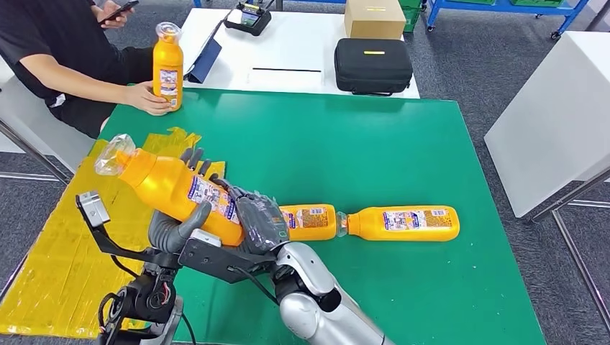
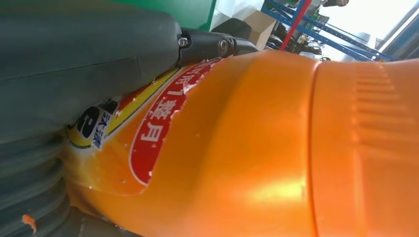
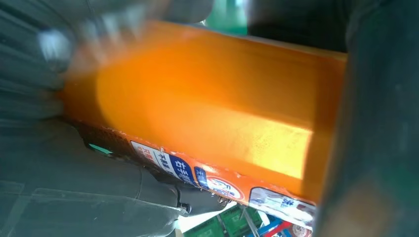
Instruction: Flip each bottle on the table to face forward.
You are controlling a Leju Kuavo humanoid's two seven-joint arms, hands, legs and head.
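Observation:
An orange bottle (image 1: pixel 169 188) with a clear cap hangs tilted above the green table (image 1: pixel 374 144), cap up and toward the far left. My left hand (image 1: pixel 178 228) grips its middle, thumb on the label; the left wrist view shows the bottle (image 2: pixel 247 148) close up. My right hand (image 1: pixel 260 221) wraps its base, and the right wrist view shows the bottle (image 3: pixel 207 118) there too. Two more orange bottles lie in a row on the table: one (image 1: pixel 313 221) partly behind my right hand, one (image 1: pixel 406 223) to its right. A person's hand holds a fourth bottle (image 1: pixel 167 68) upright at the far left corner.
A crumpled yellow sheet (image 1: pixel 61 266) covers the table's left side. Behind stands a white table (image 1: pixel 302 50) with a black case (image 1: pixel 372 65), a cardboard box (image 1: pixel 374 18) and a controller (image 1: pixel 248 16). Another white table (image 1: pixel 554 108) stands at the right.

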